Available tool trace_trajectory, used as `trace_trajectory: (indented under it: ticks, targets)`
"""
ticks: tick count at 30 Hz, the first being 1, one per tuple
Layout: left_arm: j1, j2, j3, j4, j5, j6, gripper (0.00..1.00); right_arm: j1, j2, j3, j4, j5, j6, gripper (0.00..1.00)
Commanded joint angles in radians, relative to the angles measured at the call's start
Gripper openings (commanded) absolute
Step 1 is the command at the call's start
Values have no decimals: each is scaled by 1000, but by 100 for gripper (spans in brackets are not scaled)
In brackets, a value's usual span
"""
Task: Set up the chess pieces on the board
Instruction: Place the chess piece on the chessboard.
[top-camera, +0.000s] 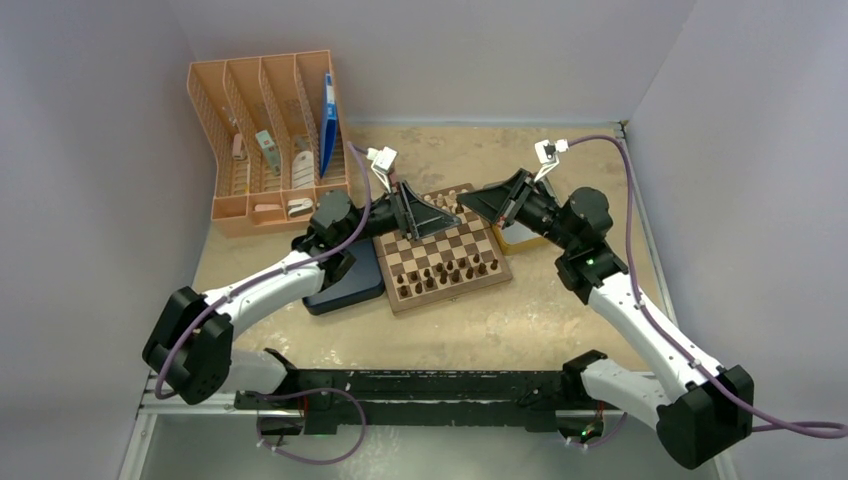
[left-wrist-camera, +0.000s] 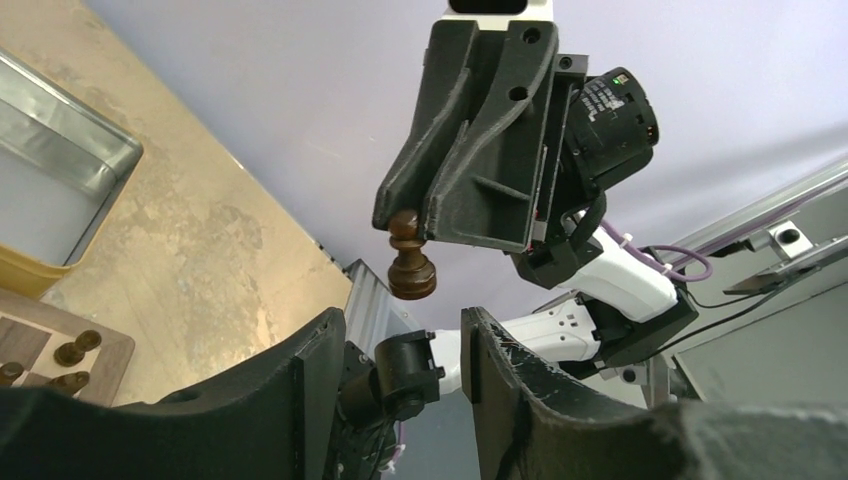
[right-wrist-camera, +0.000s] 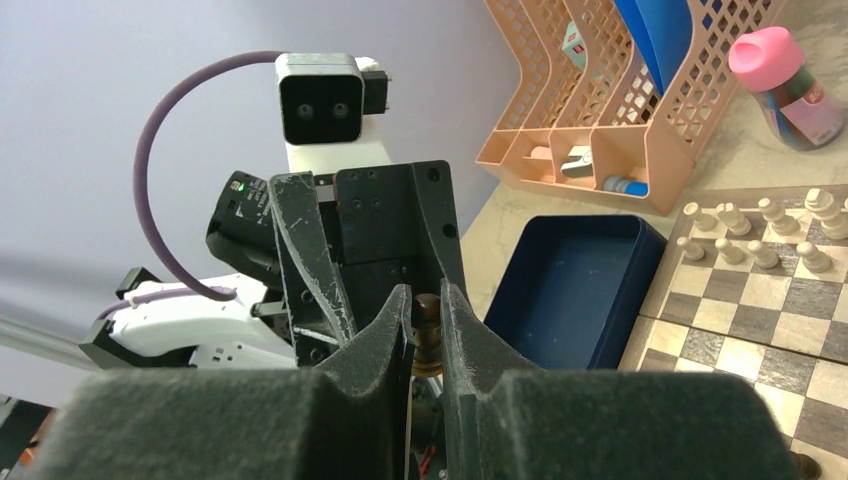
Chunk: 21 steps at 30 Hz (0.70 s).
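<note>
Dark chess pieces (top-camera: 445, 272) mostly ranked on near rows of board (top-camera: 452, 243) | one dark pawn (left-wrist-camera: 411, 262) aloft — clamped in right gripper (left-wrist-camera: 408, 222) | left gripper (left-wrist-camera: 402, 335) jaws apart | placement pending

Reaches the left arm (top-camera: 265, 290) forward and to the right, and the right arm (top-camera: 640, 315) forward and to the left, both bent at the elbow, bringing the two wrists nose to nose over the middle. Holds the left gripper (left-wrist-camera: 400, 330) with jaws parted and nothing between them, fingertips aimed at the other hand. Pinches a dark chess piece (left-wrist-camera: 411, 262) by its head in the right gripper (left-wrist-camera: 405, 215), jaws closed tight on it, its base sticking out toward the gap of the left jaws.
</note>
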<state>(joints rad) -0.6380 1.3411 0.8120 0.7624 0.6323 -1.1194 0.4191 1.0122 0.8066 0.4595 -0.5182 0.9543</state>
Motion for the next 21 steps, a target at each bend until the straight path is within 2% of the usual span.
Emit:
trace_trajectory:
  ticks: [1,21]
  targets:
    - [-5,3,48,113,29,-23,43,4,-6,6,72,-18,12,10]
    - [-5,23,69,115,24,-26,33,5,-2,7,83,-28,15,10]
